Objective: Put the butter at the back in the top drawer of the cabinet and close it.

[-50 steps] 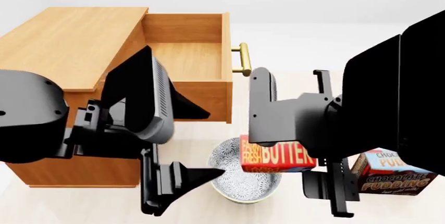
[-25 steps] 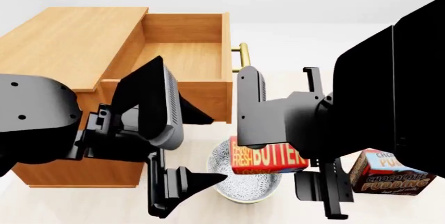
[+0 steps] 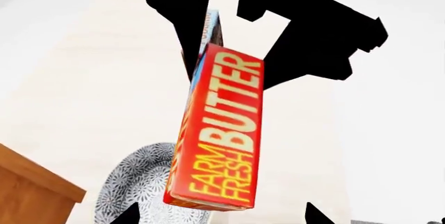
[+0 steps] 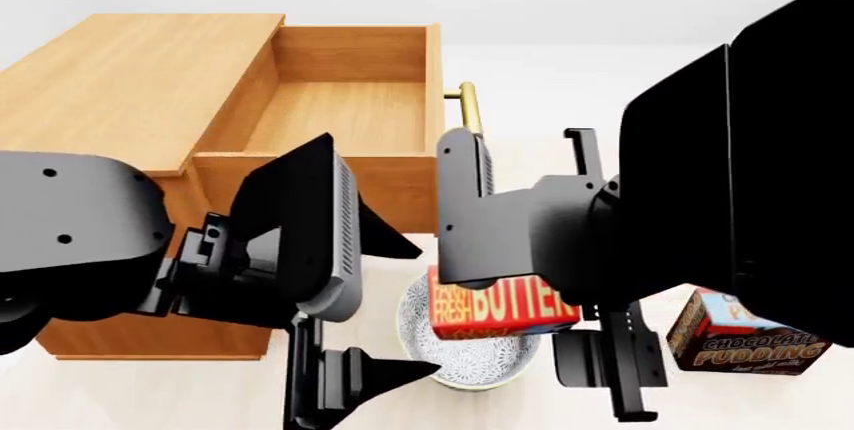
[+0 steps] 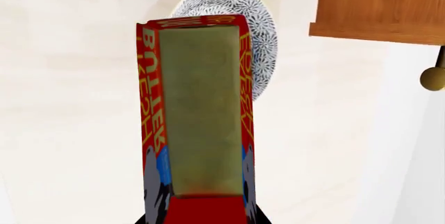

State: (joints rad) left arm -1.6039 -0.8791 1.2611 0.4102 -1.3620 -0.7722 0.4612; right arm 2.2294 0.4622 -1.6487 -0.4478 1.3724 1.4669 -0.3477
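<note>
Your right pincer (image 4: 514, 325) is clamped on the butter (image 4: 501, 312), and it hangs in the air above the patterned bowl (image 4: 461, 355), a little short of the open top drawer (image 4: 354, 115) of the cabinet (image 4: 127, 80).

Treat the butter as a light, stiff carton: it likely weighs little, but its printed faces look smooth, so it could slide or twist if you swing it fast. Judging by the right wrist view, the hold sits at 1 end of the box, with the long body sticking out free. That is a fair place to hold it, yet the free end may pivot, so move gently and keep the box level over the drawer wall.

The butter (image 3: 219, 135) is a small rectangular box, red with yellow "FARM FRESH" and pale yellow "BUTTER" lettering. 1 narrow face (image 5: 201, 109) is a dull olive-gold panel, with blue patches near the held end.

Your left pincer (image 4: 354, 375) hangs low beside the bowl with nothing in it; its jaws look spread apart.
</note>
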